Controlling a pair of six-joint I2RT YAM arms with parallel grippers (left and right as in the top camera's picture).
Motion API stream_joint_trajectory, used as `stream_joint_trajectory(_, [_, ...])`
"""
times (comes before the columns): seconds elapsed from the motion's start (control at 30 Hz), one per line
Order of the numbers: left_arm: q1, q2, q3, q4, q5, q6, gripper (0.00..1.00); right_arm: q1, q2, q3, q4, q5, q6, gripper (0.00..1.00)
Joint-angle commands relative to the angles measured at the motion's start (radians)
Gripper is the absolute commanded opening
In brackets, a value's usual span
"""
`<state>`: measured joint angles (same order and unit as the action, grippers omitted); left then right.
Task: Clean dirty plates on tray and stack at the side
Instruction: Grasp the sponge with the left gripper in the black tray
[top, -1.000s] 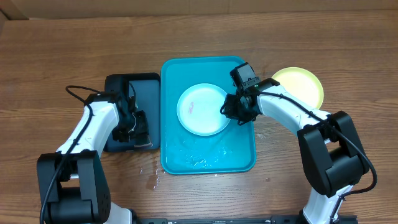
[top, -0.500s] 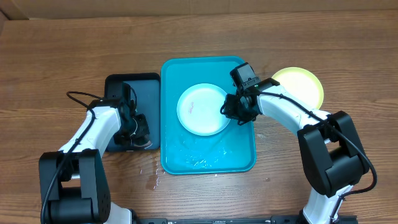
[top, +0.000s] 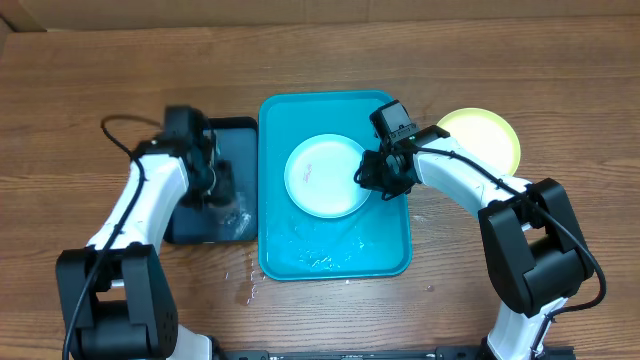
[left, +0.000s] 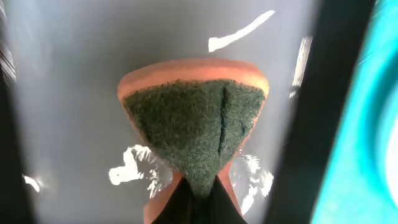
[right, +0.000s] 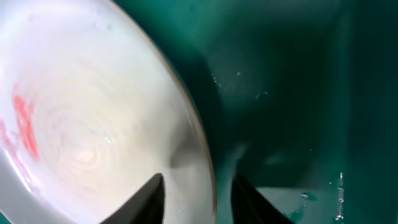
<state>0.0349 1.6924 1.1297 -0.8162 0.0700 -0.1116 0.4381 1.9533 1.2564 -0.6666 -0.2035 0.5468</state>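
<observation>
Left gripper (left: 199, 190): fingers pinch a sponge (left: 193, 118), green face toward the camera, over the dark tray (left: 62, 93). Right gripper (right: 196, 193): fingers spread astride the rim of the pale plate (right: 81, 112), which bears a pink smear (right: 22, 118) and lies in the turquoise tray (top: 330, 255). Farther right, a yellow-green plate (top: 485, 135) rests on the table (top: 80, 80).

Smeared pale plate (top: 326, 176) on turquoise tray (top: 385, 252)
</observation>
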Motion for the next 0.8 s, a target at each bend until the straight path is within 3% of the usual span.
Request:
stream_joint_trajectory(0.0, [0.005, -0.019, 0.062, 0.008, -0.002, 0.091, 0.04, 0.0, -0.018, 0.008, 0.007, 0.0, -0.004, 0.41])
stream_joint_trajectory(0.27, [0.004, -0.017, 0.041, 0.024, 0.01, 0.102, 0.04, 0.0, -0.018, 0.008, 0.034, 0.005, -0.004, 0.45])
stream_joint_trajectory(0.77, [0.004, -0.017, -0.123, 0.165, 0.054, 0.082, 0.04, 0.0, -0.018, 0.007, 0.034, 0.03, -0.004, 0.44])
